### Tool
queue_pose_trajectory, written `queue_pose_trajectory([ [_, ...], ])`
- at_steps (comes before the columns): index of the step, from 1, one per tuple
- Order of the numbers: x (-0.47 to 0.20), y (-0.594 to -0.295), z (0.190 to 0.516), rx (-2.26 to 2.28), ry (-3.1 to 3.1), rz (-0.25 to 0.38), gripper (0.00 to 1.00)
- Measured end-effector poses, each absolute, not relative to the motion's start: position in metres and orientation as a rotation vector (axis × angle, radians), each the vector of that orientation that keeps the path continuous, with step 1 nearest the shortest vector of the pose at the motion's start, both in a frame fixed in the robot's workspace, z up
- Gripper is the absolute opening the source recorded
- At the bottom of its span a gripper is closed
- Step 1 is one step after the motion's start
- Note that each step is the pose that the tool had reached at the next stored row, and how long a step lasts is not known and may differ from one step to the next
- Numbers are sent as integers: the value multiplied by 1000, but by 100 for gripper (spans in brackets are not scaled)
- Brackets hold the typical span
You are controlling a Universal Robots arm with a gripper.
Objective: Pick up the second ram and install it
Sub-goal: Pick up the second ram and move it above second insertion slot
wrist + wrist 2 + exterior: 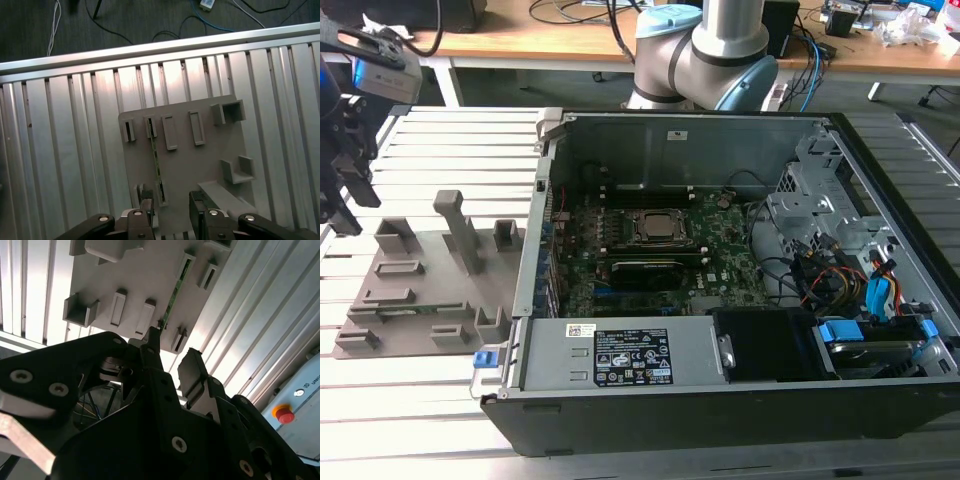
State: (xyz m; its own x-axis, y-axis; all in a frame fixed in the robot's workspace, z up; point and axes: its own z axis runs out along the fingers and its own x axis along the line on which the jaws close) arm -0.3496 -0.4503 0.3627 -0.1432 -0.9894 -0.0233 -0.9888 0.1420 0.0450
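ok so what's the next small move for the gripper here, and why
Probably nudge the open gripper sideways to centre on the second ram: the stick stands on edge in the grey holder tray, lining up with one finger rather than the gap.

Holder tray [185, 150]: matt grey plastic, smooth faces, no shine.
Second ram [155, 160]: green circuit board, seen edge-on in both wrist views, dull sheen.
Gripper [172, 202]: matt black body, plastic or coated metal not told apart; bright metal screw heads set in.
Table [65, 150]: ribbed aluminium slats, brushed finish, pale glare in patches.
Computer case [720, 420]: satin black outer shell; bare grey sheet metal inside, matt.
Power supply [550, 360]: grey sheet metal with a black label.
Motherboard [720, 265]: green board, slight gloss.
CPU socket [660, 228]: bright metal frame.
Robot arm [735, 30]: smooth silver-grey metal tube, glossy pale blue cap.
Desk [540, 40]: light wood top, matt.
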Motion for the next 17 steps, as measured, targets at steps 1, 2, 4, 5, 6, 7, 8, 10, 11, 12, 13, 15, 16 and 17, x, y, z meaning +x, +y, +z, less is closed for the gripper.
queue_pose_trajectory([
  [1,-350,-450,362,2049,-2365,-77,42],
  [2,-350,-450,361,2049,-2365,-77,42],
  [4,-350,-450,361,2049,-2365,-77,42],
  [5,-350,-450,360,2049,-2365,-77,42],
  [6,-350,-450,360,2049,-2364,-77,42],
  [7,-350,-450,359,2049,-2364,-77,42],
  [8,-350,-450,358,2049,-2364,-77,42],
  [10,-350,-450,357,2049,-2364,-77,42],
  [11,-350,-450,356,2049,-2364,-77,42],
  [12,-350,-450,356,2050,-2364,-77,42],
  [13,-350,-450,355,2050,-2364,-77,42],
  [15,-350,-450,355,2050,-2364,-77,42],
  [16,-350,-450,354,2050,-2364,-77,42],
  [17,-350,-450,354,2050,-2364,-77,42],
])
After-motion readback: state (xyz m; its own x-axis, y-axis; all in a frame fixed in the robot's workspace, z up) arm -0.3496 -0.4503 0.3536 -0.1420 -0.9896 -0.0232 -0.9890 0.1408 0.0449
